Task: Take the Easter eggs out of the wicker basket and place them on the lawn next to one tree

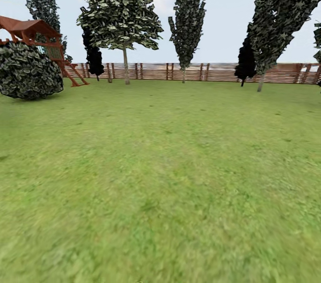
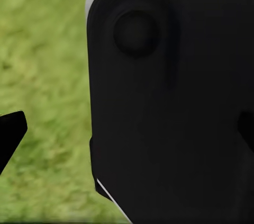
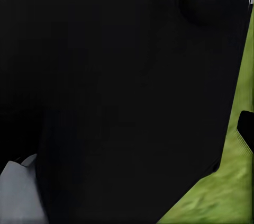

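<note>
Honestly, you're still in the travelling part of this one, so judging by what's in front of you, nothing of the egg job looks settled yet. Scanning the head view from the left: there's a wooden play tower (image 1: 33, 35) with a red roof, a big round bush (image 1: 27, 71) in front of it, then a leafy tree on a thin trunk (image 1: 125, 65), a few dark narrow trees (image 1: 187, 15) and the slatted fence (image 1: 209, 72) running along the back. All of that sits well apart from you, across a wide stretch of lawn (image 1: 160, 176).

No basket and no eggs anywhere on that grass, so where they are right now I can't say. No thick bare trunk of the kind you'd want to drop them beside, either.

Both wrist views look at dark robot body with grass behind. The left gripper (image 2: 11, 134) pokes in as two dark tips, spread wide apart, the right gripper (image 3: 246, 128) only as one, so I can't tell whether that one is spread or pressed together.

My guess: finding the basket comes first.
</note>
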Tool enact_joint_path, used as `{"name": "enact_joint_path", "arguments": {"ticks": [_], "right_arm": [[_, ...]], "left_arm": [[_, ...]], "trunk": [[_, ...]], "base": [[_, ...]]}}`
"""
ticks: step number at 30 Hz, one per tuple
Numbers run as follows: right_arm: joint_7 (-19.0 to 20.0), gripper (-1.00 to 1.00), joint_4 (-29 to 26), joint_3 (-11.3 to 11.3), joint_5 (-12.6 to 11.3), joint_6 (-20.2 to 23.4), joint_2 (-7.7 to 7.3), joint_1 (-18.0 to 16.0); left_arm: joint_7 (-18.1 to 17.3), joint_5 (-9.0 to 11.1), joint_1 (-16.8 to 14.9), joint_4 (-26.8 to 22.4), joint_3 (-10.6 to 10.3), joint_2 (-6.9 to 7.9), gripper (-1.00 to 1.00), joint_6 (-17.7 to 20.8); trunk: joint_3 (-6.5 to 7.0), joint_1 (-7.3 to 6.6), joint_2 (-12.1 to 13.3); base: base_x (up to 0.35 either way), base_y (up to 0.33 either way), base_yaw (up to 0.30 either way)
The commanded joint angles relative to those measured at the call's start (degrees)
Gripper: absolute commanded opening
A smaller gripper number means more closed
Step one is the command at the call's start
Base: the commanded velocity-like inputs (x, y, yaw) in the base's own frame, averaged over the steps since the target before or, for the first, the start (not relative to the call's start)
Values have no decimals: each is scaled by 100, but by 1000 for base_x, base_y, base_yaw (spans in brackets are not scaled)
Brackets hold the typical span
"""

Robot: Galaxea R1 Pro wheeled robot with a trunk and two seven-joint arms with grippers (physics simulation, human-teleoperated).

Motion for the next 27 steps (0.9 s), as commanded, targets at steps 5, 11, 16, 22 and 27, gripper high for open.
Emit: {"name": "enact_joint_path", "arguments": {"ticks": [5,11,16,22,27], "right_arm": [[-6,100,1,-11,-14,-16,1,-1],[-6,100,1,-37,-62,-18,-13,-1],[-6,100,2,-37,-70,-17,-9,-1],[-6,100,3,-40,-72,-16,-8,-1],[-8,100,1,-43,-73,-16,-8,-1]], "left_arm": [[-2,-12,-3,5,3,-2,100,-13],[-2,-13,-3,5,-1,-2,100,-17],[-2,-13,-3,5,-2,-2,100,-18],[-2,-9,-3,5,-2,-2,100,-19],[-2,-5,-3,5,-2,-2,100,-25]], "trunk": [[-4,0,-2],[-4,0,-2],[-4,0,-2],[-4,0,-2],[-5,0,-2]], "base": [[0,0,281],[71,0,267],[258,0,119],[321,0,24],[334,0,11]]}}
